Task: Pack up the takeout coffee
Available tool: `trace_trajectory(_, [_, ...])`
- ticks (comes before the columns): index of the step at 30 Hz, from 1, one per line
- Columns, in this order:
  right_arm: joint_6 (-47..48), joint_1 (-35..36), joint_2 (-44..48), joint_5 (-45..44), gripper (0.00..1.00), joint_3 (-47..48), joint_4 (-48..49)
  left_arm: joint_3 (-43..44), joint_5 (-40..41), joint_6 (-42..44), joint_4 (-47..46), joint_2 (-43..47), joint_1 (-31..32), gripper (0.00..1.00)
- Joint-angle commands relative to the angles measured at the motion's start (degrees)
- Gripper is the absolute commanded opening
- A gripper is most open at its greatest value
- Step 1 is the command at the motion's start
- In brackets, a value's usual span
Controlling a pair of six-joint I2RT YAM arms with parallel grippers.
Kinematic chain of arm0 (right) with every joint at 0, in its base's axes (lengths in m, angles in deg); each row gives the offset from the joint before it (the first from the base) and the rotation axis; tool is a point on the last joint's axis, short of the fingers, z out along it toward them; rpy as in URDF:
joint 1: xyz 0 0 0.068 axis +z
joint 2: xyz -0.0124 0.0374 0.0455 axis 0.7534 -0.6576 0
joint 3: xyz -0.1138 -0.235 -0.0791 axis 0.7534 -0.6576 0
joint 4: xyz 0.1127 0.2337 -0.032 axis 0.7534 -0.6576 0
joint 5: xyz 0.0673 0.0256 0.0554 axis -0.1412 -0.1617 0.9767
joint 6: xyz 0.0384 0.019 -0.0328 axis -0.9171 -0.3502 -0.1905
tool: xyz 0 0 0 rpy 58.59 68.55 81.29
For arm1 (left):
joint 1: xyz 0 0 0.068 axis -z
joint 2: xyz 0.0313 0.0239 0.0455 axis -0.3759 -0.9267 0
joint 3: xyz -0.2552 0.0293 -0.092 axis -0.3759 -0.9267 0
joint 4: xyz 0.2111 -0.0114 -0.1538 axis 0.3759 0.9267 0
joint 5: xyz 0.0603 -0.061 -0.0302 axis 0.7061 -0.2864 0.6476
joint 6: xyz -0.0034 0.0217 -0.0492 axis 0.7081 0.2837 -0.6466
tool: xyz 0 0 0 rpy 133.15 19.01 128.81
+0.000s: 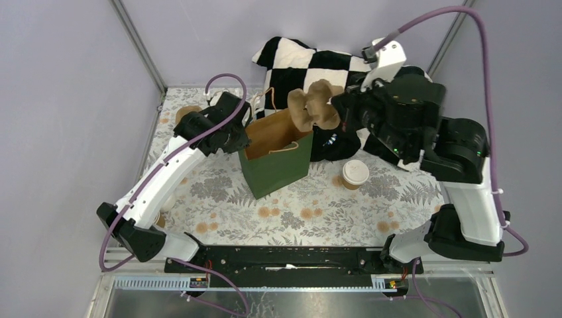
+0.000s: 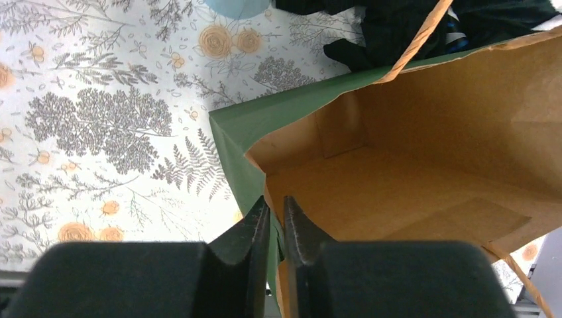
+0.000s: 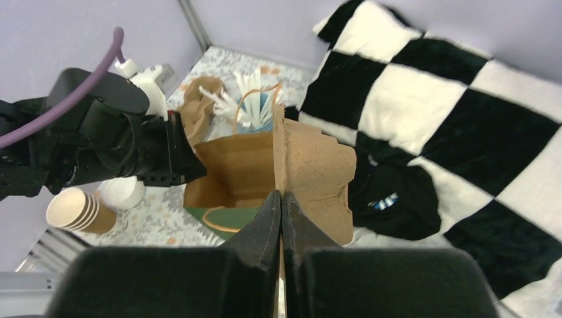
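Observation:
The takeout coffee [image 1: 355,174], a small brown cup with an off-white lid, stands upright on the floral cloth, right of the green bag [image 1: 275,162]. The bag stands open, its brown inside showing [image 2: 424,165]. My left gripper [image 2: 277,207] pinches the bag's left wall at the rim, one finger outside on the green and one inside. My right gripper [image 3: 280,199] is shut on the edge of a brown pulp cup carrier [image 3: 318,169], held in the air over the bag's far right corner [image 1: 315,105]. The coffee shows in neither wrist view.
A black-and-white checkered pillow [image 1: 311,63] and a black bundle [image 3: 397,199] lie behind the bag. A stack of lidless paper cups [image 3: 76,209], a white lid [image 3: 122,192] and white straws [image 3: 238,106] sit at the left, behind my left arm. Metal frame posts stand at the back corners.

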Motion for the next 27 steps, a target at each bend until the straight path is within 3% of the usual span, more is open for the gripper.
trace_trajectory(1, [-9.7, 0.1, -3.2, 4.7, 0.00, 1.0, -4.3, -3.2, 1.1, 1.6, -7.6, 5.0, 0.6, 0.12])
trace_trajectory(7, [-13.4, 0.1, -5.1, 6.0, 0.00, 0.6, -6.0, -9.0, 1.7, 1.4, -9.7, 9.7, 2.6, 0.04])
trace_trajectory(13, [-13.0, 0.0, -7.2, 7.2, 0.00, 1.3, -7.9, -14.7, 2.2, 0.6, -11.7, 14.8, 5.2, 0.02])
trace_trajectory(27, [-6.7, 0.1, -9.8, 9.2, 0.00, 2.3, -7.9, -15.6, 4.9, -0.5, -12.5, 16.1, 11.3, 0.02])
